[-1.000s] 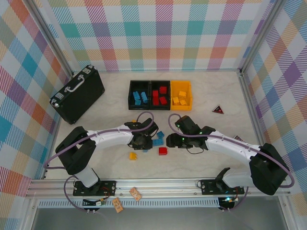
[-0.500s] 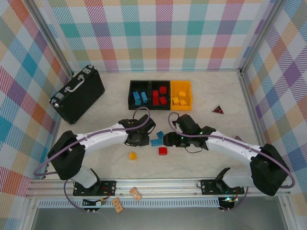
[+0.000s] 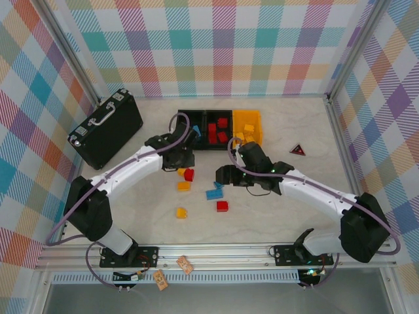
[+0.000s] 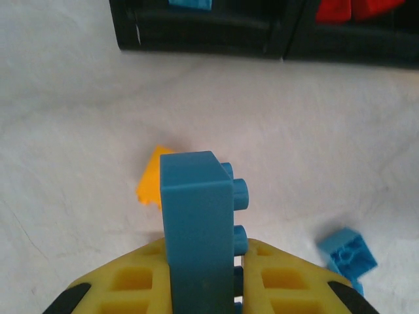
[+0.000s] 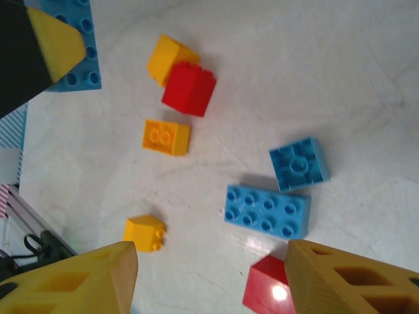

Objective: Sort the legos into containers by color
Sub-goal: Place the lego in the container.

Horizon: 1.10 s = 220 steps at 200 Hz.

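Observation:
My left gripper [image 4: 203, 261] is shut on a long blue lego [image 4: 196, 216], held on end above the table just short of the containers; from above it [image 3: 179, 157] hangs before the left black bin [image 3: 181, 125] with blue bricks. The middle black bin [image 3: 208, 128] holds red ones, the yellow bin [image 3: 256, 122] yellow ones. My right gripper [image 5: 209, 275] stands open over loose legos: a long blue one [image 5: 267, 210], a square blue [image 5: 299, 163], a red [image 5: 268, 294], another red [image 5: 190, 89] and yellow-orange ones [image 5: 167, 137]. From above it sits at mid-table [image 3: 226, 176].
A black briefcase [image 3: 105, 127] with a silver handle lies at the back left. A small dark triangle [image 3: 298, 150] with a red centre sits right of the bins. Plaid walls and metal rails enclose the table. An orange brick [image 4: 152, 183] lies just beyond the held brick.
My left gripper has carried the blue brick from the pile back toward the bins, uncovering yellow and red bricks. My right gripper has shifted slightly back and stays open.

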Each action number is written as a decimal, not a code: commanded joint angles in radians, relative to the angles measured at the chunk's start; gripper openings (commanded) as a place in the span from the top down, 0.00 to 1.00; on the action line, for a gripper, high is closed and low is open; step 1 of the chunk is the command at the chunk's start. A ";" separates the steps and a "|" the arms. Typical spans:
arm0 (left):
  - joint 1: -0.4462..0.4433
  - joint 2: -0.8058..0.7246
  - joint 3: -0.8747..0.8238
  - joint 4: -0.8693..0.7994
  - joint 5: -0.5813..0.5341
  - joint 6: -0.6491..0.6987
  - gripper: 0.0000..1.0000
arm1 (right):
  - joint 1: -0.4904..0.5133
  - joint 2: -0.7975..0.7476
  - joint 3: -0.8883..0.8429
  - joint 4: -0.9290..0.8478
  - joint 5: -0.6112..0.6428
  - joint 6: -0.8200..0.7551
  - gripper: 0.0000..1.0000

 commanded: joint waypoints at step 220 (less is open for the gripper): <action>0.210 0.876 1.120 -0.224 0.001 0.122 0.64 | -0.014 -0.002 0.005 -0.044 0.049 0.024 0.38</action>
